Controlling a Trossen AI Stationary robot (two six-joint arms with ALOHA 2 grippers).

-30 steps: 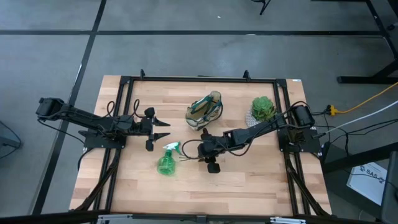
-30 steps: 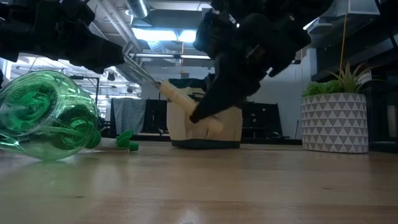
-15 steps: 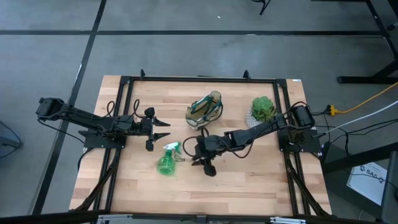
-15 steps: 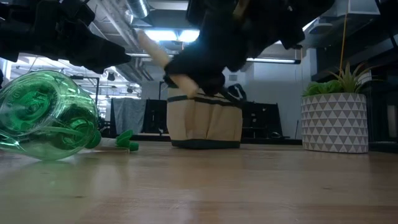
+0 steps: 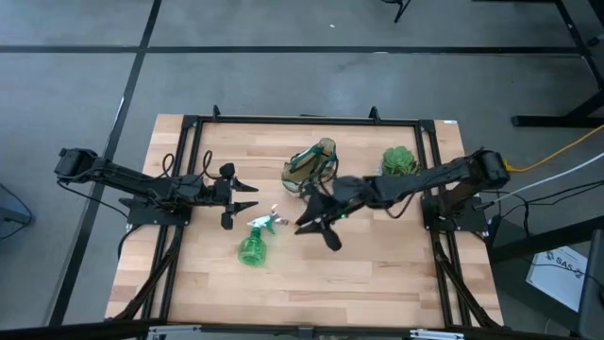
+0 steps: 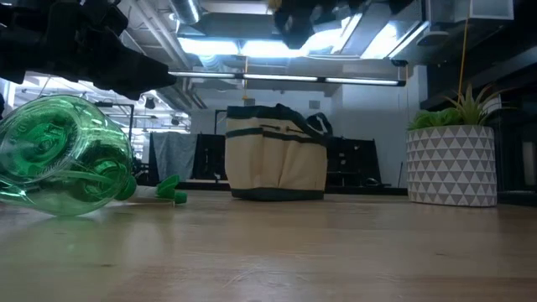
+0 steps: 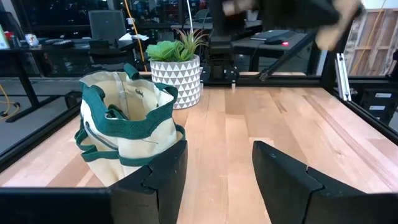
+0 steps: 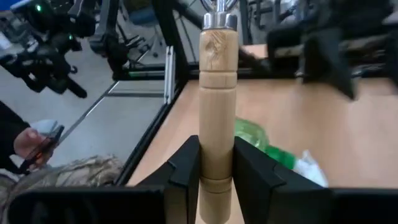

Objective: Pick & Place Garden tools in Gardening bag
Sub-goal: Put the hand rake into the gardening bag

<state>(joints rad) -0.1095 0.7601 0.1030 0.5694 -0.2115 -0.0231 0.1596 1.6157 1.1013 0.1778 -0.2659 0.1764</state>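
My right gripper (image 5: 316, 217) is high over the table's middle, shut on a wooden-handled tool (image 8: 216, 93) with a silver ferrule (image 8: 217, 22). The tool's head shows only small in the high view, so I cannot tell which tool it is. The green spray bottle (image 5: 251, 247) lies on its side on the table left of that gripper; it also shows in the low view (image 6: 63, 155). The beige bag with green trim (image 5: 311, 168) stands upright at the far middle, mouth open (image 7: 124, 130). My left gripper (image 5: 247, 196) is open and empty at the table's left, pointing toward the bag. My right gripper pinches the wooden handle between its two fingers (image 8: 186, 165), near the handle's butt end (image 8: 216, 140). The arm reaches in from the table's right and the fingers lie across the handle. The tool is lifted clear of the table.
A leafy plant in a white patterned pot (image 5: 399, 165) stands right of the bag, near the far right corner (image 6: 453, 164). Bare wooden tabletop (image 5: 377, 274) spreads across the near half. A person's hand holding a phone (image 8: 31, 140) shows beyond the table.
My right gripper has risen from low over the table, beside the spray bottle, and drawn a little toward the far edge. It has carried the wooden-handled tool up out of the low view. The spray bottle and the bag have stayed put.
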